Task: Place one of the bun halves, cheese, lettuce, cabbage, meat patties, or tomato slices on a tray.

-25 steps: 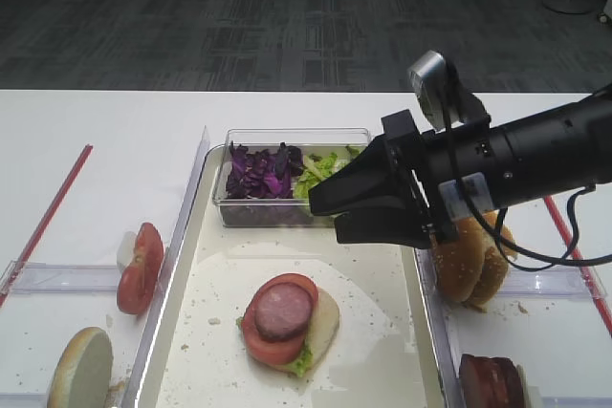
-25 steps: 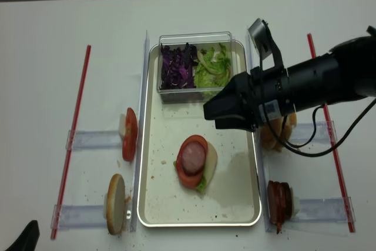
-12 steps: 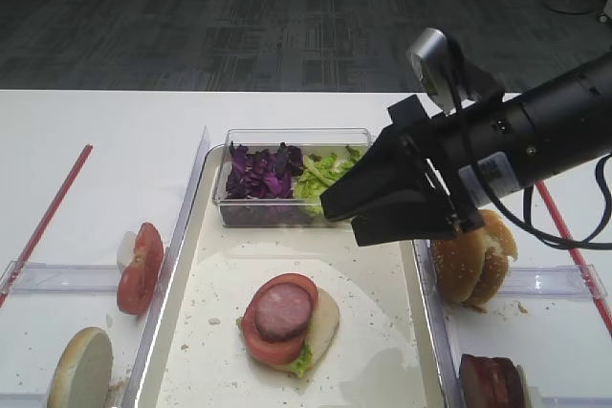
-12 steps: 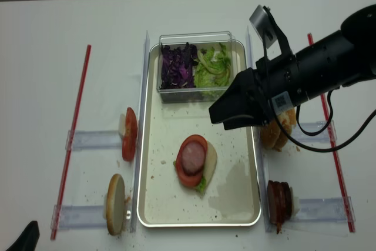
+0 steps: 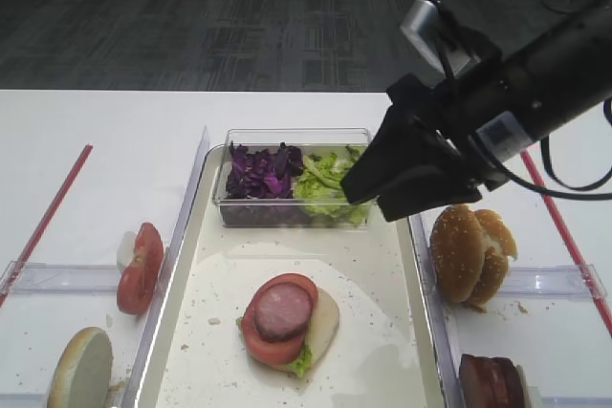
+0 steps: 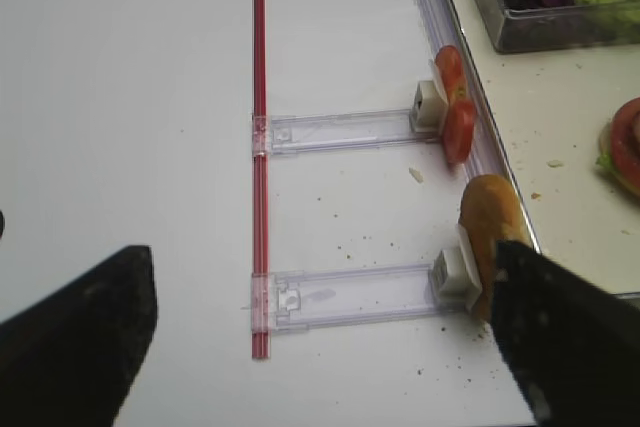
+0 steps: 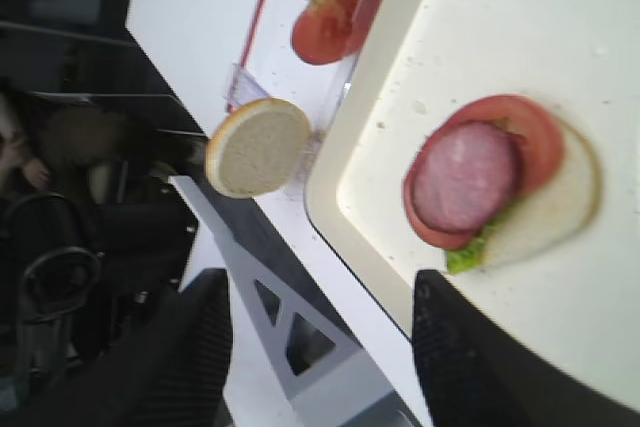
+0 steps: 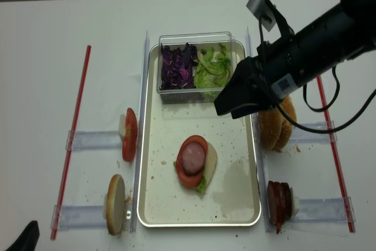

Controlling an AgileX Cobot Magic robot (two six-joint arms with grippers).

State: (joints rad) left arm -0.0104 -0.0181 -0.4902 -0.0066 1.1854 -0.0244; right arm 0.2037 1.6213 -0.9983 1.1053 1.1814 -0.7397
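Tray [image 8: 154,204] lengthwise, near to far

I count one tray [image 8: 247,218], one tub [image 8: 197,36], two red sticks [image 8: 73,139], and four clear rails [image 8: 94,140].

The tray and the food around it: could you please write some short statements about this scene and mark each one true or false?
1. A meat patty lies on top of a tomato slice on the tray. True.
2. The clear tub holds only purple cabbage. False: it also holds green lettuce.
3. The right gripper holds a bun half. False: its jaws are empty.
4. Sesame-seeded bun halves stand right of the tray. True.
5. The spare tomato slices stand right of the tray. False: they stand left of it.
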